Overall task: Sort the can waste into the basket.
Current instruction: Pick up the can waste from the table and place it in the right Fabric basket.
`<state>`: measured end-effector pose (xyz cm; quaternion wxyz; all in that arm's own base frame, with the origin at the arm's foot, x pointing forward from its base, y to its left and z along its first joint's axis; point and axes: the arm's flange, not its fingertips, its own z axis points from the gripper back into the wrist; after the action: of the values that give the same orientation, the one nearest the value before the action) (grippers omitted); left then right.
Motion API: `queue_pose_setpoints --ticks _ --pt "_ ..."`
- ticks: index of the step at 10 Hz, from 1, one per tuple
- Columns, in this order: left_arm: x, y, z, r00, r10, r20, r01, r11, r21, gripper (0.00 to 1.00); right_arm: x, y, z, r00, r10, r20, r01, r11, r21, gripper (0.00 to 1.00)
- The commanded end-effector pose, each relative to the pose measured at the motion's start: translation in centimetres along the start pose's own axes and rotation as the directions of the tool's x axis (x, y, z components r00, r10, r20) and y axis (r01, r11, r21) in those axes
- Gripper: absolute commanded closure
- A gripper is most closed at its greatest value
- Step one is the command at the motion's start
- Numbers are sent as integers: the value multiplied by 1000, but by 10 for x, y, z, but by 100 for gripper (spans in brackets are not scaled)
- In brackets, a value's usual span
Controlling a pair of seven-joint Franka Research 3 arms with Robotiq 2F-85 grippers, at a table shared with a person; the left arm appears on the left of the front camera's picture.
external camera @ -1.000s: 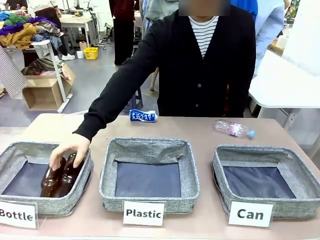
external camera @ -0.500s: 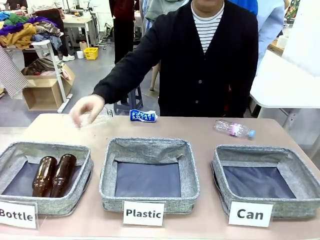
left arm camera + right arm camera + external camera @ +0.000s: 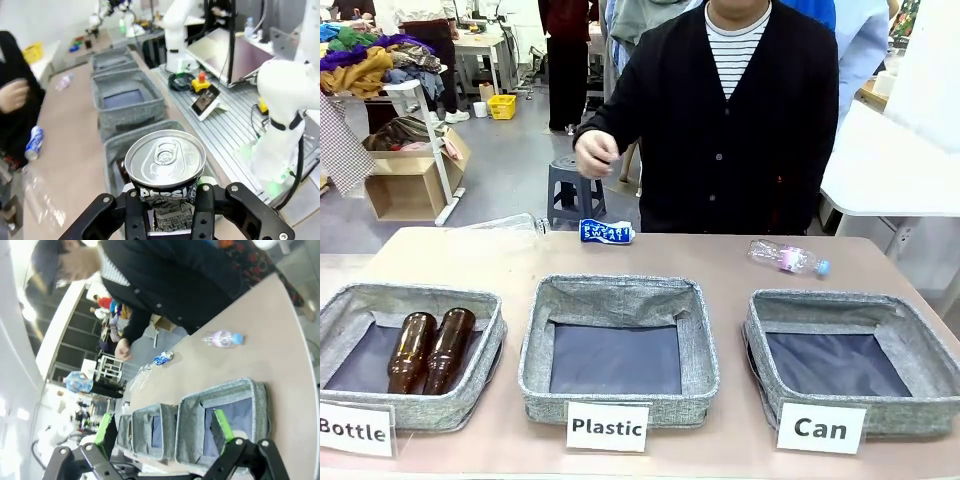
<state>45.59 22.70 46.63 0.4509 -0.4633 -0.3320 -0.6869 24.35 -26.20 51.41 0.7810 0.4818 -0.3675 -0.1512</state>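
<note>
Left gripper: pinching dark crushed drink can. Right gripper: spread. Next, likely: carry to grey fabric "Can" basket, front view 4 o'clock.

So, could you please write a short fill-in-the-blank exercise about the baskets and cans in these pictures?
1. The grey basket that holds the two brown glass bottles is carded ____.
2. The robot's left hand is shut on a dark can lettered ____.
3. The blue and white SWEAT can lies on the table, beyond the middle basket, carded ____.
Missing words: Bottle; PEPSI; Plastic.
</note>
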Motion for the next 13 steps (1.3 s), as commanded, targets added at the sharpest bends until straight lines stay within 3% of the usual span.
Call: queue_pose_setpoints --ticks 1,2,3,4,5,7,8,9,10,11,12,13 --pt "16 37 -75 1000 25 -6 -25 985 -168 69 14 45 65 994 104 -44 -102 994 31 0" --pt "24 56 -124 1000 14 17 -12 994 -105 69 12 55 79 987 145 -69 -143 989 29 0" --pt "30 74 -186 995 45 88 -44 999 -5 69 9 58 89 970 241 -34 -242 970 -27 0" --pt "37 88 -254 985 25 170 -38 997 71 69 5 59 91 972 216 -95 -214 976 28 0" --pt "39 90 -312 980 44 194 -65 993 102 69 3 53 87 972 205 -113 -207 978 0 0" --pt "54 93 -413 955 -174 241 103 954 280 69 -2 37 92 970 172 -171 -172 985 12 0" --pt "69 87 -462 950 -221 219 147 939 312 69 -5 26 94 967 143 -209 -142 990 22 0" --pt "84 81 -494 969 -202 143 160 952 259 69 -4 12 88 969 121 -216 -124 992 -1 0" --pt "100 79 -506 988 -138 76 117 965 233 69 -4 -5 76 985 75 -157 -84 995 -54 0" --pt "108 81 -497 992 -118 39 108 975 195 69 -7 24 84 977 108 -185 -109 994 4 0" --pt "87 75 -509 972 -171 160 128 961 246 69 -7 24 84 977 108 -185 -109 994 4 0" --pt "87 75 -509 972 -171 160 128 961 246 69 -7 24 84 977 108 -185 -109 994 4 0"
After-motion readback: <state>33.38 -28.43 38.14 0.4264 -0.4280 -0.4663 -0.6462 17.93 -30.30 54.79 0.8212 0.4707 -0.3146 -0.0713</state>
